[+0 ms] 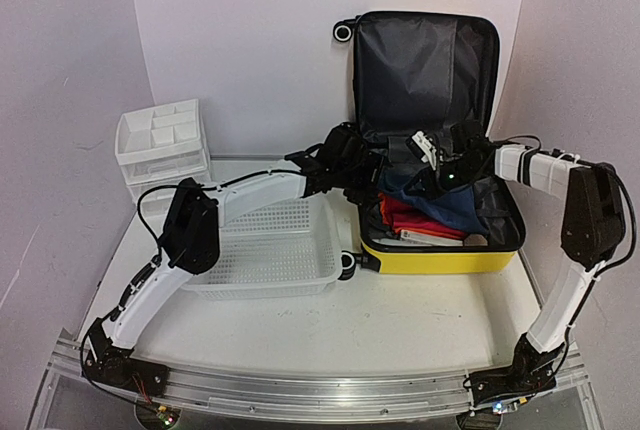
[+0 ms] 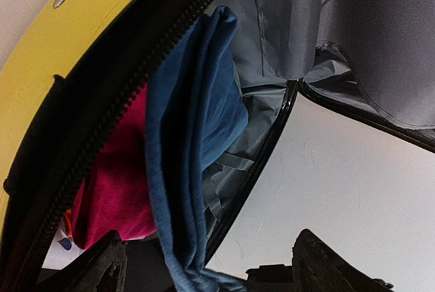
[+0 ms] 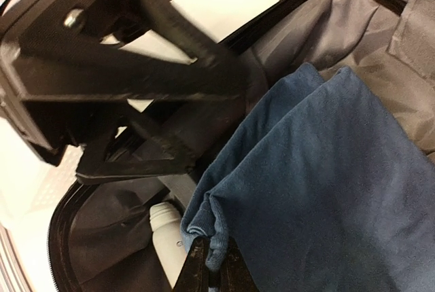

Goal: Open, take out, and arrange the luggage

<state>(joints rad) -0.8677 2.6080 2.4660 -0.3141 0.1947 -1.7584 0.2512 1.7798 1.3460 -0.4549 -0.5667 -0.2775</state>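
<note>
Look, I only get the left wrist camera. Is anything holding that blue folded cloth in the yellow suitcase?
Observer: Yes. The right gripper is shut on the blue folded cloth, pinching its hem.
Operator: Is anything else near it?
Observer: A small white plastic bottle lies beside that pinched edge, against the dark lining.
Operator: Where could clothes go?
Observer: A white mesh plastic basket sits right beside the yellow hard-shell suitcase.
</note>
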